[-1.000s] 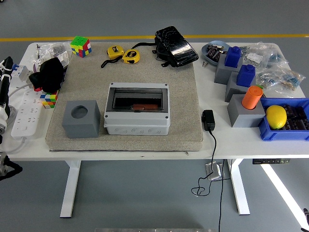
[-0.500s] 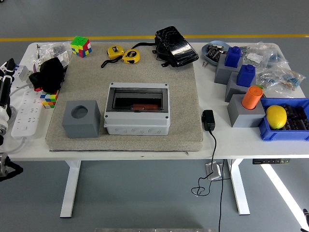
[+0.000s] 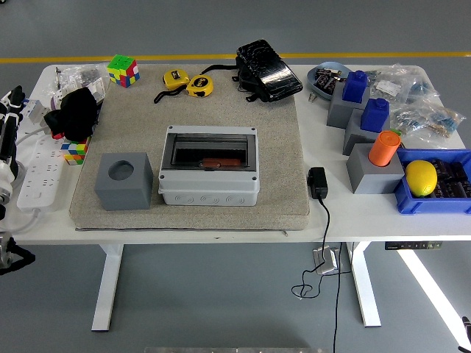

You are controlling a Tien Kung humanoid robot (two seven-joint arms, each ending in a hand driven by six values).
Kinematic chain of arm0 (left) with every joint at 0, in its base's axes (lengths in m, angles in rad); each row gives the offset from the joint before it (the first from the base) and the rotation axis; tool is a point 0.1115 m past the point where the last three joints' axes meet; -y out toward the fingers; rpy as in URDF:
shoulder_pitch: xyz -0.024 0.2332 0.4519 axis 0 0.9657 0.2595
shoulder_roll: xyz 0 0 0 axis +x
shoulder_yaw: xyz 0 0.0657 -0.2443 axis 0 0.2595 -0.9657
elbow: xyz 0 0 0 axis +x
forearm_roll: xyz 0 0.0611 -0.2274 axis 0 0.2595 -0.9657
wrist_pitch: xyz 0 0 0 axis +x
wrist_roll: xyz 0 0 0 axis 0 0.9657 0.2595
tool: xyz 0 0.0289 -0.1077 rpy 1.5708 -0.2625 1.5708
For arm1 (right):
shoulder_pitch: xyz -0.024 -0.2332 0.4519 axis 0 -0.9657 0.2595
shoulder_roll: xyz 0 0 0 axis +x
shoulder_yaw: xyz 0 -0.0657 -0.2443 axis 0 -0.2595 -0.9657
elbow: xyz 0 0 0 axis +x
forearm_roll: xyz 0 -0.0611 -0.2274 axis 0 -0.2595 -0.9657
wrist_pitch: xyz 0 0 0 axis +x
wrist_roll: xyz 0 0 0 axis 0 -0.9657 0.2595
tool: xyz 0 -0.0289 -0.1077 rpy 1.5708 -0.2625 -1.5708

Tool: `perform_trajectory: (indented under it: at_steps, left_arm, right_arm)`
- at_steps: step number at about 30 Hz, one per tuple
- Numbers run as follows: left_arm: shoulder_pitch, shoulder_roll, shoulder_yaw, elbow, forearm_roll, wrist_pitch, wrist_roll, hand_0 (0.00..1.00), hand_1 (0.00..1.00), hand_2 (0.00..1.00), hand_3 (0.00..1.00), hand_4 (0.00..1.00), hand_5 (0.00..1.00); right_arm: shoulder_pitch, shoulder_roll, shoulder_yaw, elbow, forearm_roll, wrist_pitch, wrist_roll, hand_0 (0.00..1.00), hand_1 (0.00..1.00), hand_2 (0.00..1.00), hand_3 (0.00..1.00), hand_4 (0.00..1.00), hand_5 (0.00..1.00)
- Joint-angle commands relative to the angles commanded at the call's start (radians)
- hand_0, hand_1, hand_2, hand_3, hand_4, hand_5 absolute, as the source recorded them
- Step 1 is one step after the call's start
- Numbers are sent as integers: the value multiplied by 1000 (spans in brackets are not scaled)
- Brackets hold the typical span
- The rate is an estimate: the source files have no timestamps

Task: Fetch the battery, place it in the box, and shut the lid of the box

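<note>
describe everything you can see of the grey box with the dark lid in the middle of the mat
The grey box is a rectangular, plastic-looking enclosure sitting flat on the beige mat, near its front edge. Its dark see-through lid is shut, and a reddish-brown cylinder shows through it inside. Round knockout marks line the front wall. A grey cube with a round hole stands just left of it. No hand touches it.
</note>
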Motion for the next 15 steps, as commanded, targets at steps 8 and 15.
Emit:
perform_trajectory:
  at_steps: [8, 15]
  left_arm:
    - [0, -1, 3, 1, -21, 9, -2, 998, 998, 959, 940, 998, 998]
    - [-2, -2, -2, 4, -45, 6, -20, 998, 998, 961, 938, 998, 998]
  right_arm:
    - [0, 1, 2, 0, 0, 1, 0, 819, 755, 731, 791, 998, 998]
    - [0, 1, 3, 0, 0, 1, 0, 817, 755, 731, 791, 998, 998]
